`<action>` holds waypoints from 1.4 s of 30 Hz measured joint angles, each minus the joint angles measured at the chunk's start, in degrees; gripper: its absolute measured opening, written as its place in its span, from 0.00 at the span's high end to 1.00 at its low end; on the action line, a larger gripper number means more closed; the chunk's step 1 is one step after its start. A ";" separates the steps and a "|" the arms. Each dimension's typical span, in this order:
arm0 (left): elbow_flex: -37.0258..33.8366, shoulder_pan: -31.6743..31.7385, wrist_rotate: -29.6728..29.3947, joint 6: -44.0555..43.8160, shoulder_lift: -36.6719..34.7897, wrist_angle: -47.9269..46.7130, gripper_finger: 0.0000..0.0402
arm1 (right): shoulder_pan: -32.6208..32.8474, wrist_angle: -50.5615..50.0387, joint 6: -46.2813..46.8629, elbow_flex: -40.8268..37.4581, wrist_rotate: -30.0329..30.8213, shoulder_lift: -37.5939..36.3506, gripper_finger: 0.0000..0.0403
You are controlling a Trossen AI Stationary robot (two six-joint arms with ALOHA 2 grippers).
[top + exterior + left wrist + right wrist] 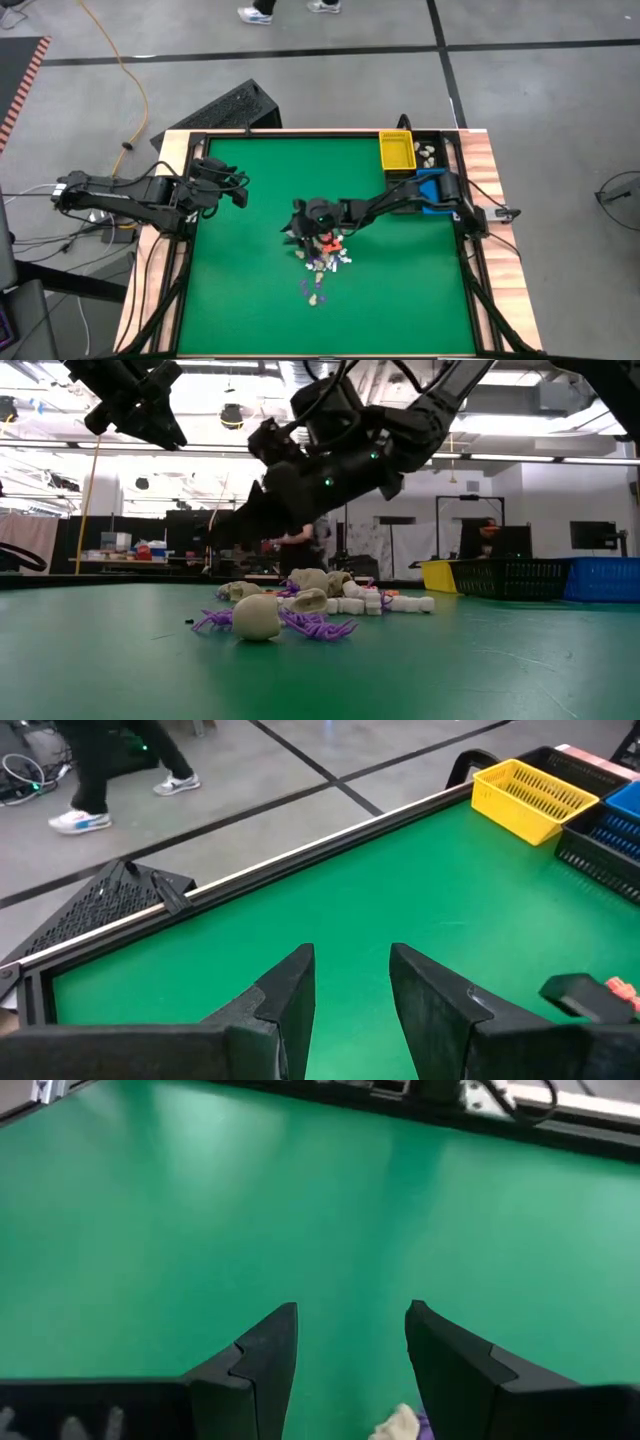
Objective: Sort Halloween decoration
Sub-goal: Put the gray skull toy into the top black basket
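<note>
Few cream-white trinkets lie in the black plastic bin [430, 155] at two o'clock; the pile of tiny cream, orange and purple trinkets [324, 262] remains under the open, empty right gripper [303, 226].

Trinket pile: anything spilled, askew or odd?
Nothing stands out. The trinkets lie in a loose unsorted heap mid-mat, with the open right gripper at its edge. Yellow bin sits square; the open left gripper waits apart.

Green counter [250, 300] with wood border. Trinkets [322, 265] piled mid-counter, cream, orange and purple. Far right corner: yellow bin [397, 152], blue bin [430, 190], black bin [432, 153] holding cream pieces.
</note>
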 joint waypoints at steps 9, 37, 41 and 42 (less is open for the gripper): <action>0.00 0.00 0.00 0.04 0.00 0.00 0.70 | -2.48 -6.30 0.58 0.01 0.05 0.06 0.49; 0.00 0.00 0.27 0.04 0.02 -0.02 0.70 | -1.93 -8.32 -2.00 2.00 -0.28 2.99 0.49; 0.00 -0.02 0.44 0.04 0.02 -0.15 0.70 | -2.37 -10.08 -2.24 3.38 -0.24 3.58 0.49; 0.02 -0.02 0.47 0.04 0.02 -0.12 0.70 | -2.39 -10.54 -2.23 3.50 -0.24 3.58 0.49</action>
